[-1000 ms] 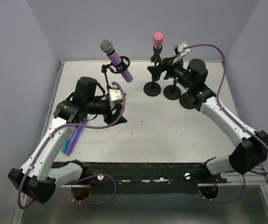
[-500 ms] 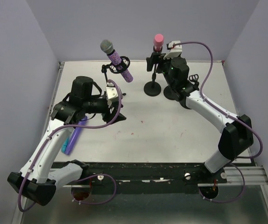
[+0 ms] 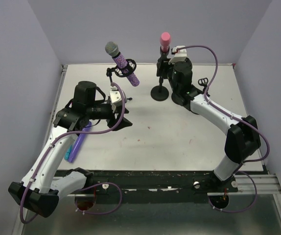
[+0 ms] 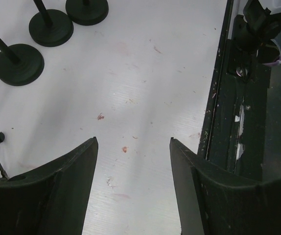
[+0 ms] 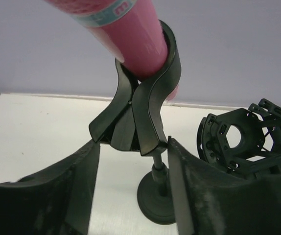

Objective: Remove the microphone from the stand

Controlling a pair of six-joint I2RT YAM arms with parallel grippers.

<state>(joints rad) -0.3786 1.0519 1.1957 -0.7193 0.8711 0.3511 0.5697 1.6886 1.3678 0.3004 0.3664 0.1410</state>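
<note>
lavender walls, white surface (image 3: 179, 132). over the last second the right arm (image 3: 214, 110) swings from the 2 o'clock side in to the stand (image 3: 159, 93) at 12 o'clock. right fingers (image 5: 47, 196) go from wide to narrowed and now flank the clip (image 5: 140, 112) just under the pink microphone (image 5: 126, 34). they look to touch both sides, but i cannot tell if the grip is set. microphone sits upright in the clip, not yet lifted. left fingers (image 4: 47, 196) unchanged: open, empty, hovering near 9 o'clock. judgement: approach done; steadying the clip or freeing the microphone comes next.
</note>
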